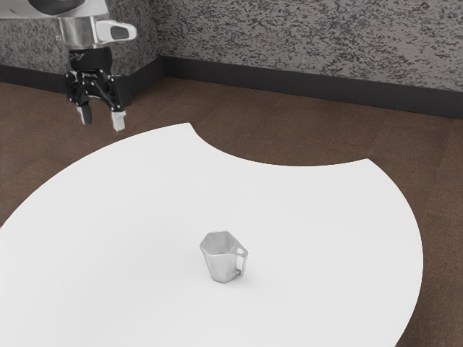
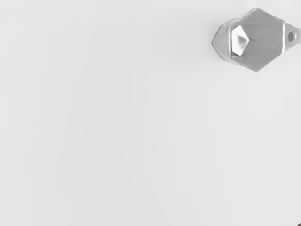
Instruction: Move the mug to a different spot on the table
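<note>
Floor (image 1: 304,123): brown, runs behind and around the table. Wall (image 1: 304,36): speckled grey, dark skirting along its foot.

Table (image 1: 108,217): white and rounded, with a curved notch cut out of its far edge. The top is plain. In the wrist view the same white top (image 2: 117,141) lies under the hand.

Arm (image 1: 83,29): enters at the exterior view's upper left, its silver wrist section pointing down. It hangs over the table's far edge at the exterior view's left, high above the surface.

Gripper (image 1: 102,119): black, pointing straight down. The two fingers stand apart with an empty gap between them, so it is holding nothing. It is clear of the table and well apart from the mug.

Mug (image 1: 223,256): pale grey and faceted, standing upright on the table. It sits near the middle of the top, toward the near edge. The handle faces the exterior view's right. It stands alone, with a faint shadow at its base. In the wrist view the mug (image 2: 251,38) is seen from above, mouth open to the camera, off to one side of the hand.
</note>
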